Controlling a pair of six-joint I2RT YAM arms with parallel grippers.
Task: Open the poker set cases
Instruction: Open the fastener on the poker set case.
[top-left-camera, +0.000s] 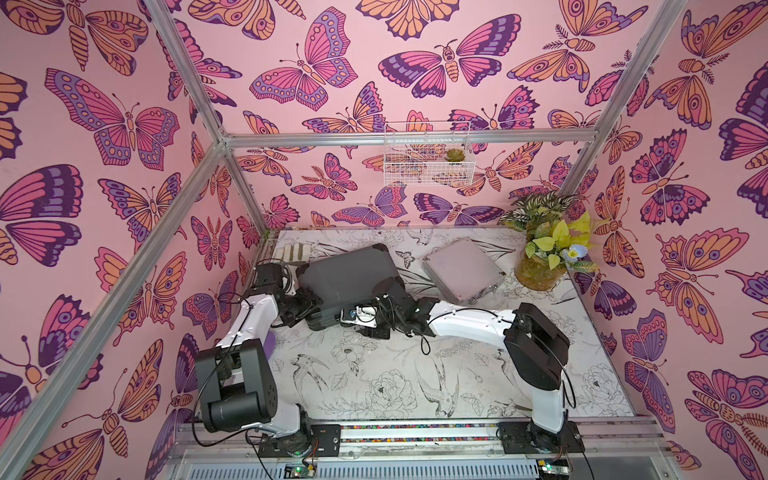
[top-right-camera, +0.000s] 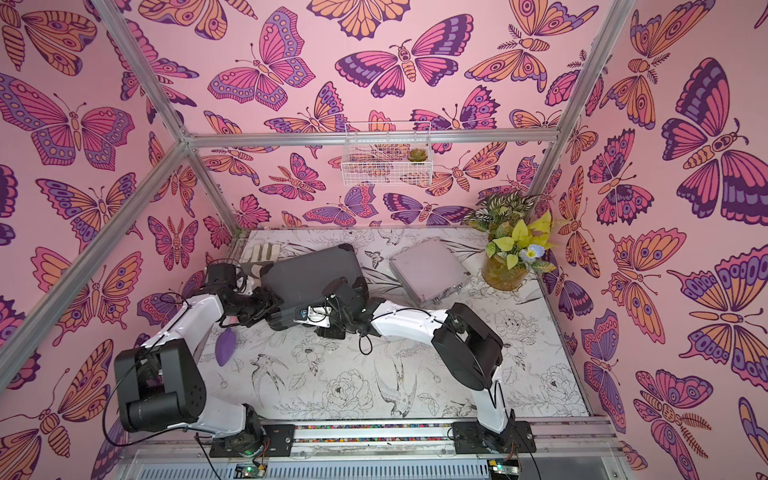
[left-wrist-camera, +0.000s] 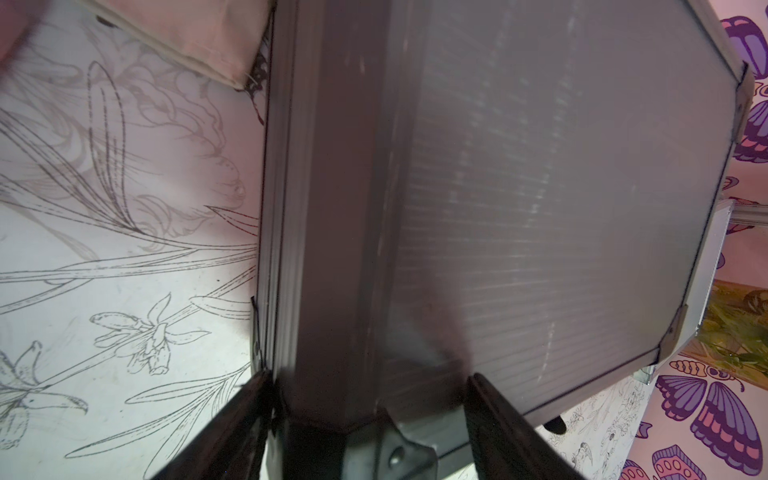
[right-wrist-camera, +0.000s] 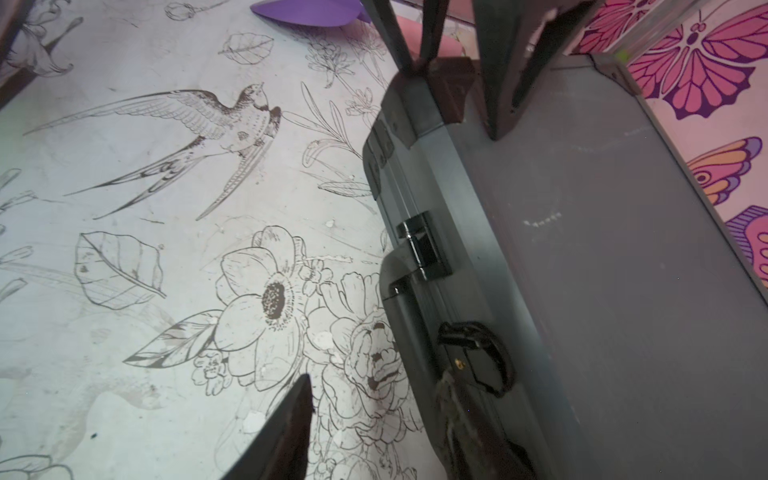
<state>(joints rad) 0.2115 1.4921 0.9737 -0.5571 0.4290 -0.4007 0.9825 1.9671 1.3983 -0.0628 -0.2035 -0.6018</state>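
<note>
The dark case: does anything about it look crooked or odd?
Yes: the dark grey case lies skewed to the edges of the table, one corner close to a beige cloth. The left gripper straddles its near corner. No damage or spill shows.

Cameras: overhead stereo head, plus one per wrist.
Your two top views look steeply down from high over the near end onto the whole table (top-left-camera: 374, 361), nearly identical. Your left wrist view sits tight against a corner of the dark grey case (left-wrist-camera: 540, 187), looking across its lid; your right wrist view faces its latched front and the table. All four share that case.
</note>
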